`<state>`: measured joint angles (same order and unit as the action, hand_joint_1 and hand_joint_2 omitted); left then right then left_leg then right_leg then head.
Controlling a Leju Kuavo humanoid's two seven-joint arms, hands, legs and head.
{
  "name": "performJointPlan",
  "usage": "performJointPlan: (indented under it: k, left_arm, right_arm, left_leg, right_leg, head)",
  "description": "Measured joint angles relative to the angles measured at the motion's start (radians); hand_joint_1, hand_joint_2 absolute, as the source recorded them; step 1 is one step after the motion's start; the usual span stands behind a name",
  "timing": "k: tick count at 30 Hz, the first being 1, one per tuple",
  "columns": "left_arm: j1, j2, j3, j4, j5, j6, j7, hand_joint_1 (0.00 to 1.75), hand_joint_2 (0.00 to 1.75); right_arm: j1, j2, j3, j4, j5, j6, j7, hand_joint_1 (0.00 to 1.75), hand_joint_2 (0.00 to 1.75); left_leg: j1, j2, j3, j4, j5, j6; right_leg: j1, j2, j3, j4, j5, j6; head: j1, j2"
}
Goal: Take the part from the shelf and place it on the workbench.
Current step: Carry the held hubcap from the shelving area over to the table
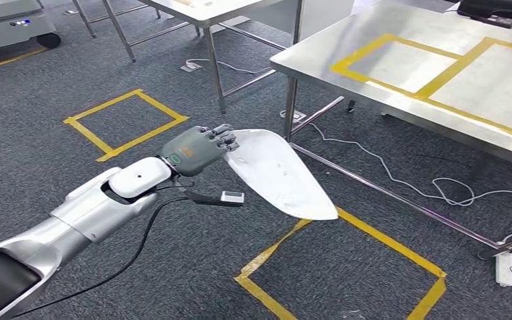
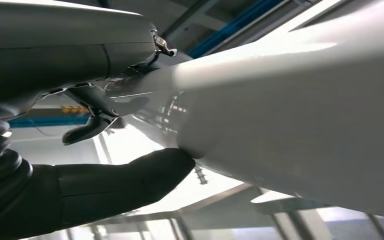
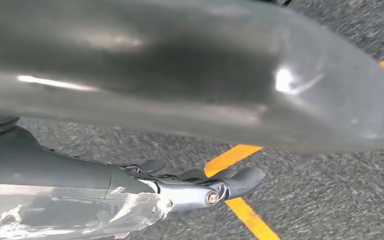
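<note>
- While the workbench point(image 1: 400, 67) stands ahead to the right, the part point(image 1: 280, 172), a pale, flat, leaf-shaped panel, is held in the air above the grey carpet point(image 1: 53, 167) by the left hand point(image 1: 197, 150).
- The panel's near edge is gripped by the left hand, with fingers point(image 1: 223, 138) curled over the top and the thumb point(image 2: 130, 182) pressed against the underside.
- The panel's tip is seen over a square of yellow tape point(image 1: 373, 240) on the floor, short of the bench's steel top, which is itself marked with yellow tape.
- The right hand point(image 3: 190, 187) is seen above the carpet, its fingers point(image 3: 240, 177) lying close together and holding nothing; a blurred grey surface, which cannot be identified, is seen across that wrist view.
</note>
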<state>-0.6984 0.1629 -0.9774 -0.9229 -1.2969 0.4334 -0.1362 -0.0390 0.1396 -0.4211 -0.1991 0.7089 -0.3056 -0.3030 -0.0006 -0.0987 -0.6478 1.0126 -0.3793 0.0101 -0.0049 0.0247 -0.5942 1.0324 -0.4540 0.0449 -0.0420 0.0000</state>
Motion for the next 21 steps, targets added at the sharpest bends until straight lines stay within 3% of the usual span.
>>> performJointPlan:
  k: [3,11,21]
  left_arm:
    - [0.0,0.0,-0.001,0.0,0.013,-0.013,-0.017,1.69,1.75]
    - [-0.002,0.0,-0.002,0.0,0.016,-0.018,-0.023,1.69,1.75]
    - [-0.002,0.004,-0.003,0.0,0.017,-0.021,-0.023,1.69,1.75]
  right_arm:
    - [-0.001,0.0,-0.002,0.0,-0.01,0.025,-0.017,0.0,0.0]
    - [0.0,0.0,-0.008,0.0,0.012,0.031,-0.019,0.0,0.0]
    - [-0.001,0.0,-0.008,0.0,0.037,-0.001,-0.013,0.0,0.0]
  left_leg:
    - [0.0,0.006,0.0,-0.005,0.004,0.009]
    - [0.002,0.018,0.001,-0.021,0.012,-0.017]
    - [0.001,0.018,-0.002,-0.021,0.014,-0.021]
  right_leg:
    - [0.002,0.007,-0.002,-0.001,0.006,-0.003]
    - [0.004,0.018,-0.012,0.0,0.012,-0.015]
    - [0.002,0.017,-0.012,-0.002,0.015,-0.015]
  head:
    - [-0.001,0.0]
    - [-0.001,0.0]
    - [0.0,0.0]
